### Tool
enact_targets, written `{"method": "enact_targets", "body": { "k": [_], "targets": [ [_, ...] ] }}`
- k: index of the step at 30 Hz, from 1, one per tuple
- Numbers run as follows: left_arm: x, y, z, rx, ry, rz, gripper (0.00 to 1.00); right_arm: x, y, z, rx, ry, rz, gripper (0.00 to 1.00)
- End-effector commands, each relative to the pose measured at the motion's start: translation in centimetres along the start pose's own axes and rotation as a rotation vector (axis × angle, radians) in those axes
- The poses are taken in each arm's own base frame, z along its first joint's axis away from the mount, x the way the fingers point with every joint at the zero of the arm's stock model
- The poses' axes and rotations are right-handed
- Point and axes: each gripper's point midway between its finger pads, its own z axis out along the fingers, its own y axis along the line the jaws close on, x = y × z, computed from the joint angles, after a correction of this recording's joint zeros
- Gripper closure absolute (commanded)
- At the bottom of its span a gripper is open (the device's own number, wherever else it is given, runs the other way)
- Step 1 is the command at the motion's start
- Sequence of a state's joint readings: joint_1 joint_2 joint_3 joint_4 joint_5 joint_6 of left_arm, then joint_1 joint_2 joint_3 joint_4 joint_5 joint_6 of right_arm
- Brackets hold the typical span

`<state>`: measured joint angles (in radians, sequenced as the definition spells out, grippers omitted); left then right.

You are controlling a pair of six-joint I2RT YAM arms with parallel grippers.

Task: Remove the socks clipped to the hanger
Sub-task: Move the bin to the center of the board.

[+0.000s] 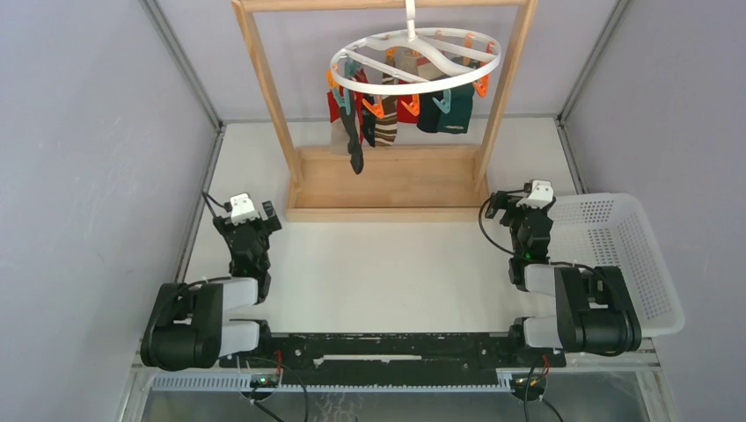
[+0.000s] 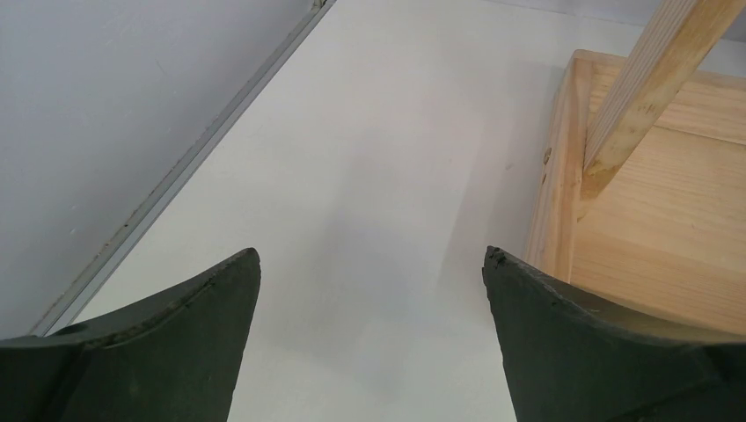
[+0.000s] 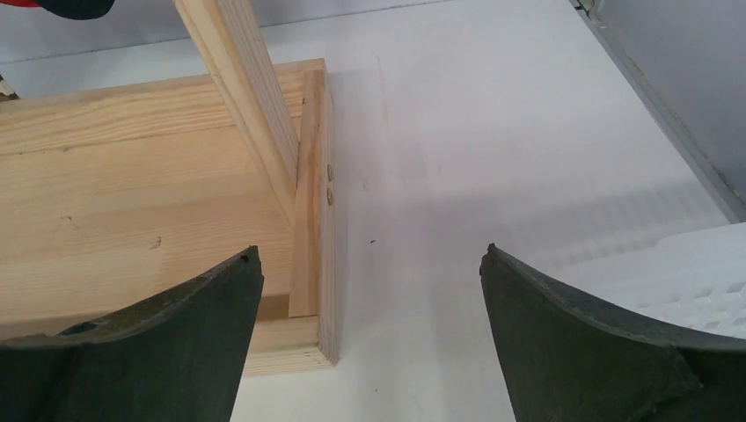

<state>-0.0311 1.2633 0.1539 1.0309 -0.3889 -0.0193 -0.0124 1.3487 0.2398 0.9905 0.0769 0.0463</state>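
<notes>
Top view: the hanger point(image 1: 413, 89) hung by its hook from the top bar of the wooden rack point(image 1: 387, 180) at the far side of the table point(image 1: 378, 272), ring tilted. The socks point(image 1: 447, 112) dangled from its clips point(image 1: 376, 108) above the rack's base, all of them on the hanger. Left tool point(image 1: 252, 212) sat low off the rack's near-left corner. Right tool point(image 1: 521, 201) sat off the near-right corner, just beside a white basket point(image 1: 651, 264).

Left wrist: fingers point(image 2: 167, 352) spread wide, nothing between them, bare table below, rack base and post at right.

Right wrist: fingers point(image 3: 167, 352) wide, empty. Rack corner and post at left, basket edge lower right, a sock tip at the top-left edge.
</notes>
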Motion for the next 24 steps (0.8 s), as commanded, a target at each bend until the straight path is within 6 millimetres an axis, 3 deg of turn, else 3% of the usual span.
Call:
{"method": "enact_targets", "body": {
  "k": [1,11,18,24],
  "targets": [
    [-2.5,0.0,0.8,-0.014,-0.076,-0.033,0.00,0.5,0.2,0.2,-0.003,0.032,0.012,0.00],
    [-2.7,0.1,0.5,-0.016,-0.092,-0.040,0.00,0.4,0.2,0.1,-0.002,0.029,0.011,0.00],
    [-3.4,1.2,-0.8,-0.049,-0.152,-0.079,0.00,0.4,0.2,0.1,-0.001,0.025,0.006,0.01],
    [-4.2,1.0,-1.0,-0.034,-0.139,-0.072,0.00,0.0,1.3,-0.2,-0.047,0.015,-0.031,0.00]
  ]
}}
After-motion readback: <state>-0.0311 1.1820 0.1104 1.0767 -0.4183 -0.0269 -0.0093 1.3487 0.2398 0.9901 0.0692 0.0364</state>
